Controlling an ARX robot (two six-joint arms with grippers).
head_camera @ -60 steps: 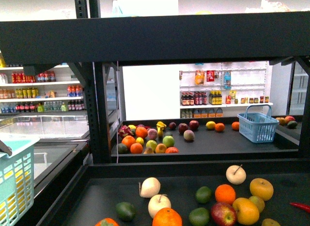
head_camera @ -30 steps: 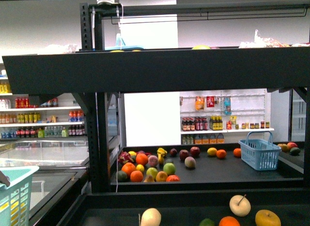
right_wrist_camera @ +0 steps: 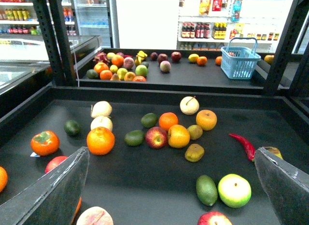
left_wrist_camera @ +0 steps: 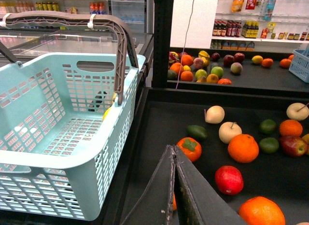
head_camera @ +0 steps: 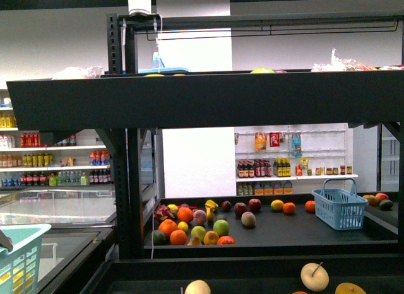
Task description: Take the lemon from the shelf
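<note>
**Reporter:** Front view first: what does it catch that the wrist cameras miss?

**Onlooker:** The upper tier of the shelf (head_camera: 202, 98). A rounded yellow shape (head_camera: 262, 70) peeks over its dark front edge, and the edge hides the rest of what lies up there. Neither arm shows in that view.

**Reporter:** And the wrists?

**Onlooker:** They look down on the near tray. The left gripper (left_wrist_camera: 173, 150) has its fingers pressed together on nothing. The right gripper (right_wrist_camera: 171, 150) is spread wide over the fruit, also holding nothing.

**Reporter:** Where is the lemon?

**Onlooker:** I cannot single it out. A yellow fruit (right_wrist_camera: 178, 136) lies mid-tray, touching a red apple (right_wrist_camera: 156, 136), and another sits just behind it. Both look round rather than lemon-shaped.

**Reporter:** Counts?

**Onlooker:** Two baskets: a teal basket (left_wrist_camera: 48, 114) beside the tray on the left arm's side, and a blue basket (head_camera: 339, 209) on the far stand. The right wrist camera shows three pale pears, four dark green fruits, one red chilli (right_wrist_camera: 244, 145) and one persimmon (right_wrist_camera: 45, 142).

**Reporter:** Anything in the way?

**Onlooker:** A black upright post (head_camera: 129, 180) stands to the left of the far fruit pile (head_camera: 192, 224).
</note>
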